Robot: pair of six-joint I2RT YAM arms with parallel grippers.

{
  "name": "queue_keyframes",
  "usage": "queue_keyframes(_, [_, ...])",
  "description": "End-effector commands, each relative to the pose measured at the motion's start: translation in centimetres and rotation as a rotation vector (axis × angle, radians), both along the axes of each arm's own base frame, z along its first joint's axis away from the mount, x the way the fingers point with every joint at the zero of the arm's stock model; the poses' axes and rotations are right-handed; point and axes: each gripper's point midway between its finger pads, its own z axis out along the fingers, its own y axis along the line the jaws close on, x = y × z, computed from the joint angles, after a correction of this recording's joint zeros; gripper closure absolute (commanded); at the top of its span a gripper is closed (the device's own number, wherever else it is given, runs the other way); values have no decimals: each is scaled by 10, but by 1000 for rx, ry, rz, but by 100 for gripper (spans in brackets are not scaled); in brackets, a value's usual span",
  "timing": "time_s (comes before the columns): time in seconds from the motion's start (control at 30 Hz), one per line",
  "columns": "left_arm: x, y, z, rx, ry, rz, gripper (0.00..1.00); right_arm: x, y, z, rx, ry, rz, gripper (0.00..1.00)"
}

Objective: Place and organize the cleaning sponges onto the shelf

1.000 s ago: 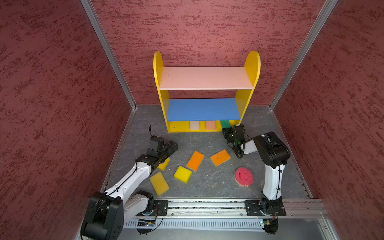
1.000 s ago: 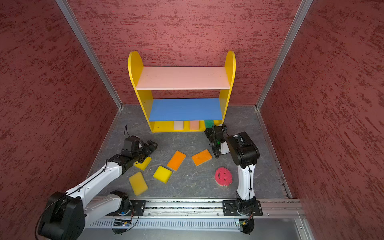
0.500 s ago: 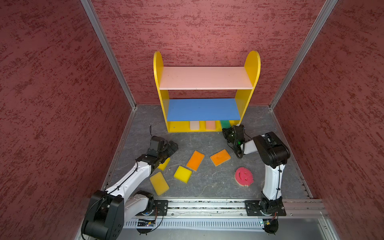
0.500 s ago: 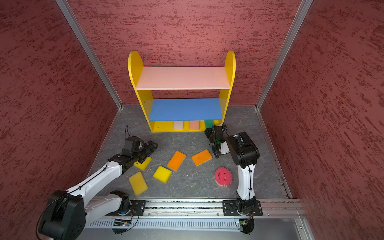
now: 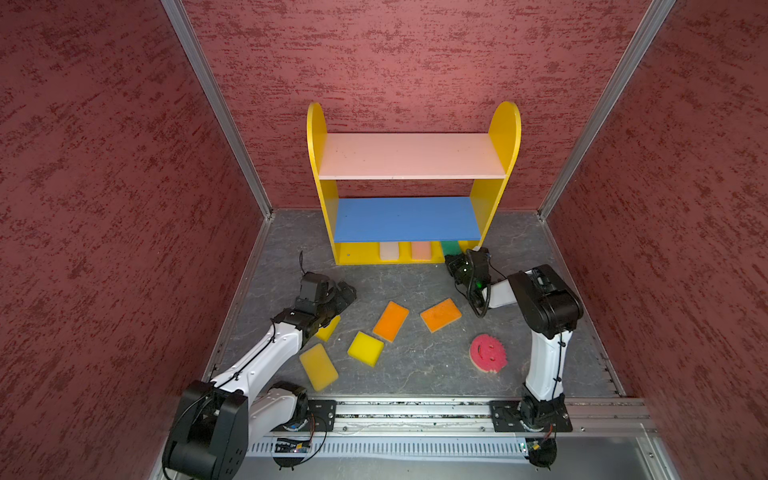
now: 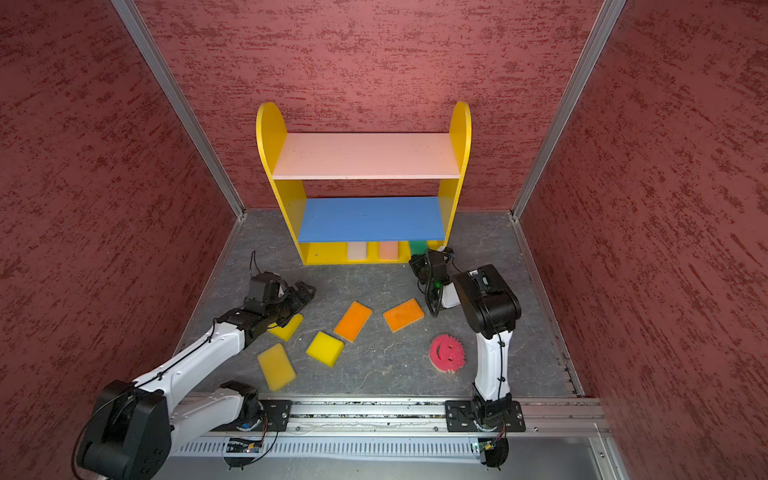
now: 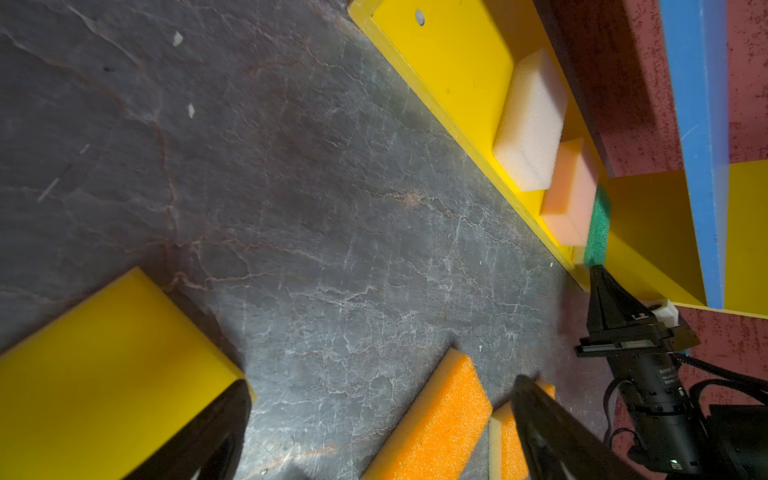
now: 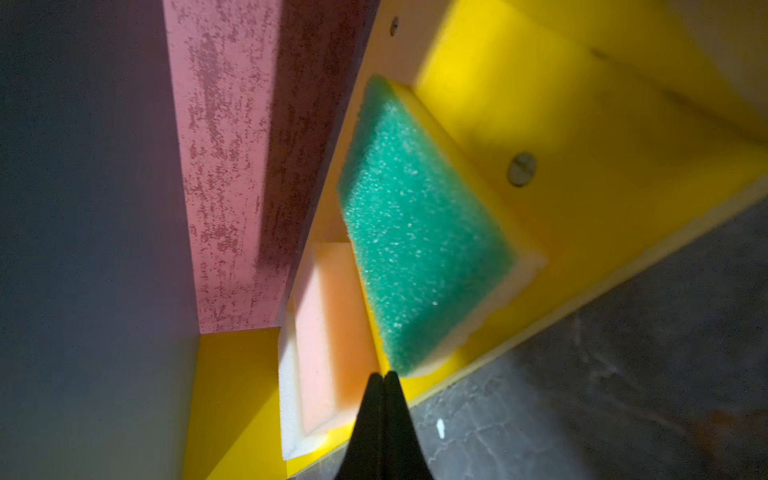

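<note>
Red textured walls enclose a grey marbled worktop (image 5: 415, 376), and the yellow-sided three-tier shelf (image 5: 505, 137) is stood at 12 o'clock. Three pads are lodged on its yellow bottom board (image 5: 357, 255): a cream rectangular sponge (image 5: 389, 251), a peach rectangular sponge (image 5: 421, 250) and a green-faced rectangular sponge (image 8: 419, 232), the last lying askew.

Six pads are left loose. Three yellow foam sponges (image 5: 318, 366) are grouped toward 8 o'clock, two orange foam sponges (image 5: 390, 321) lie near the centre, and a round pink smiley sponge (image 5: 487, 353) lies at 4 o'clock.

The left end effector (image 5: 343, 296) is held at 9 o'clock with its fingers spread wide, above one yellow pad. The right end effector (image 8: 384, 380) is pressed together and empty at 1 o'clock. Its tip is at the green sponge's near corner, and contact cannot be confirmed.

The pads are judged light, soft and easily squashed, with coarse faces that should resist slipping. A hold is best taken across the short width at mid-length. Because each pad lies flat, the fingers would need to be lowered almost to the worktop on either side.
</note>
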Motion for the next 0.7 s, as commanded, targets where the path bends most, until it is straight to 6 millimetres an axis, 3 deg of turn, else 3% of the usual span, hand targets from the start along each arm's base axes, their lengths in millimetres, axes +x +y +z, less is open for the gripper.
queue_keyframes(0.0, [2, 1, 5, -1, -25, 2, 3, -2, -9, 27, -4, -59, -42, 100])
queue_keyframes(0.33, [-1, 3, 5, 4, -24, 6, 3, -10, -8, 5, 6, -13, -36, 100])
queue_keyframes(0.67, [2, 2, 4, 4, -19, 5, 3, -3, -5, -8, 0, 14, -29, 100])
